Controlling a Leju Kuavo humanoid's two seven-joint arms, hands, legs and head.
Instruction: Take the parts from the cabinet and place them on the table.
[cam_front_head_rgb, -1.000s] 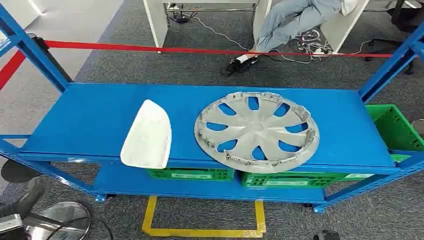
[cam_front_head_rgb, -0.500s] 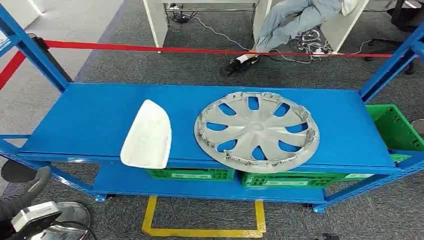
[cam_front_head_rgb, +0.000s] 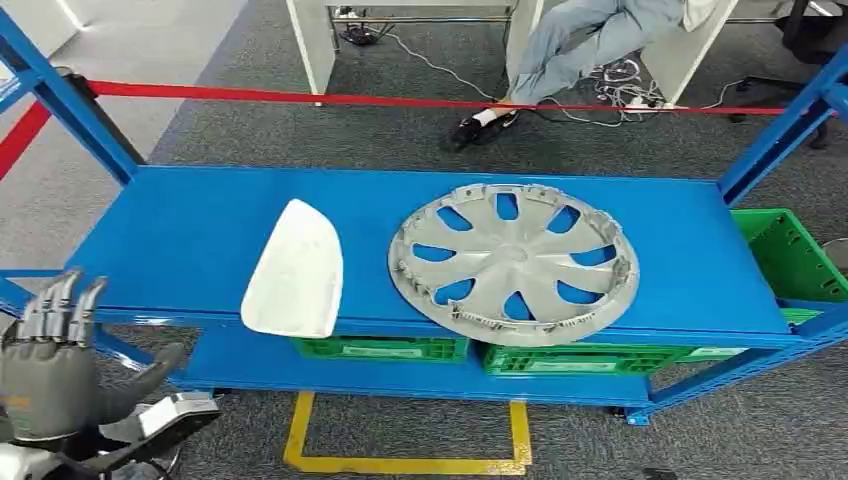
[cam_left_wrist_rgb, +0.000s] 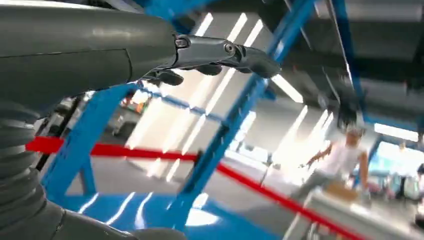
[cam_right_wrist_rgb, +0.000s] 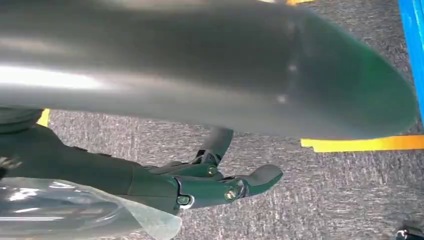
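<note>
Left hand (cam_front_head_rgb: 50, 375) raised beside blue shelf (cam_front_head_rgb: 180, 240), fingers (cam_front_head_rgb: 62, 305) spread, holding nothing. On shelf: white cover (cam_front_head_rgb: 295, 270) beside hubcap (cam_front_head_rgb: 513, 262). Right hand (cam_right_wrist_rgb: 200, 187) above carpet, fingers loosely apart, empty.

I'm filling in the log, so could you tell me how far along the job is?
Nothing looks done: the white part and the hubcap both lie on the blue shelf. In hand: the left hand is raised in front of the shelf, empty, fingers apart. Left: gripping both parts and carrying them to the table.
</note>
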